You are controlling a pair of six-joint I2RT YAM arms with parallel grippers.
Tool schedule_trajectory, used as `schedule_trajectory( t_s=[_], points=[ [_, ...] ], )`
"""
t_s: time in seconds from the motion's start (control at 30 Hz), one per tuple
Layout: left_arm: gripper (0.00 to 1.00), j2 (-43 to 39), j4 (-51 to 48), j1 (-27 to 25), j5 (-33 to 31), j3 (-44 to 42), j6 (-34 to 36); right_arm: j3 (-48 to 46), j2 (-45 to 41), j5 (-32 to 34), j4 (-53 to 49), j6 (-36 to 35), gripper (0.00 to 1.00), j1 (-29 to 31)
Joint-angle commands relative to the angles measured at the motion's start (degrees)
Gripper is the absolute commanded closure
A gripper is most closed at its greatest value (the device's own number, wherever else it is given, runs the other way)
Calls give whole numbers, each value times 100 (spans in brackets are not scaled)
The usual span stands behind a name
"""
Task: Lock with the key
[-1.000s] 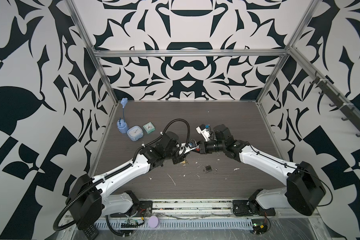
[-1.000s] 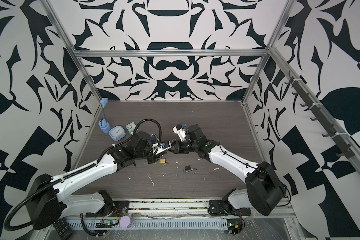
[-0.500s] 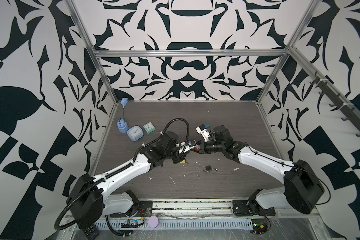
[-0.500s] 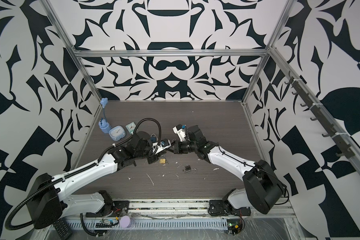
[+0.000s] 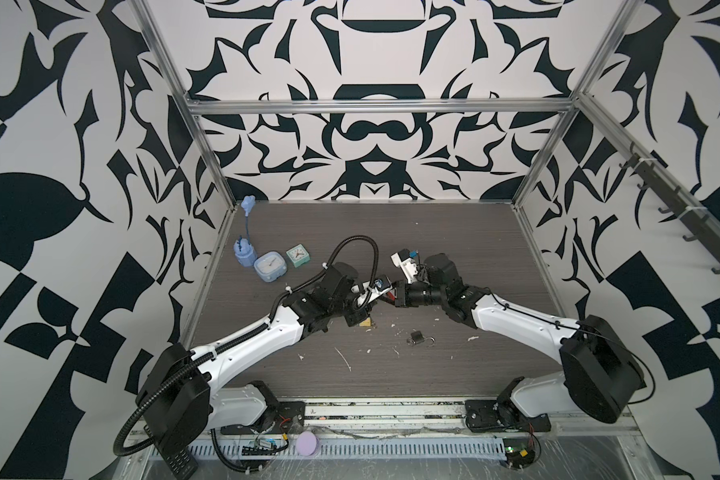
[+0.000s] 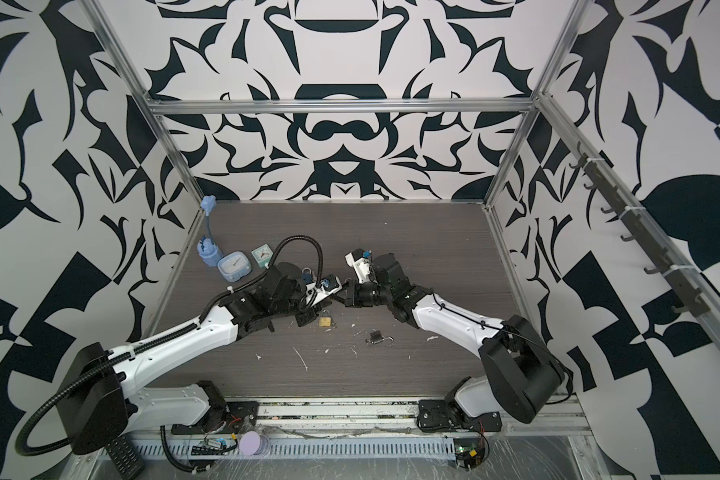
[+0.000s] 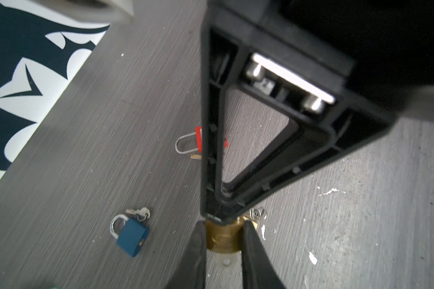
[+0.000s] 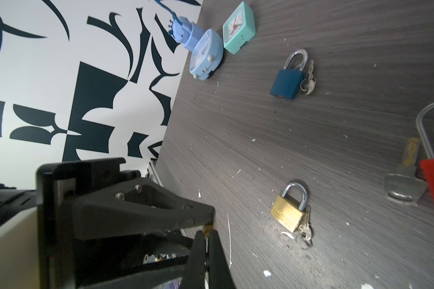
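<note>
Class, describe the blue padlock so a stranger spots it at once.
On the dark wooden table, find the teal clock by the left wall. Near it lies a padlock with keys, the only one with a dark blue body.

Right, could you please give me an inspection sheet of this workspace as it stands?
Surface: dark wood-grain table, strewn with white flecks.
Job's things: brass padlock held off the table; key pinched at its end, mostly hidden.
Clutter: second brass padlock, blue padlock, red padlock, black padlock with open shackle, blue clock, teal clock, blue plug.
Hands: left hand shut on brass padlock; right hand shut on key.
Cables: black conduit loops above left arm.
Surroundings: patterned walls, aluminium frame, hook rail.
</note>
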Motion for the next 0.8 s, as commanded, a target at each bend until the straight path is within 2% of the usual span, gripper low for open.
schedule_trajectory(
  t_s=[0.0,0.27,0.6,0.77],
  points=[
    [100,-117,2862,-138,647,453,-235,-189,288,-605,-122,192,100,673],
    [100,-146,3112,-138,564,380,-400,-140,295,-552,-121,142,100,762],
    [100,-403,2747,-138,188,-173,-427,264,-34,-468,-751,-220,100,585],
    [100,-602,2394,-138,5,-645,-599,703,-253,-458,-1350,-584,91,327]
  ],
)
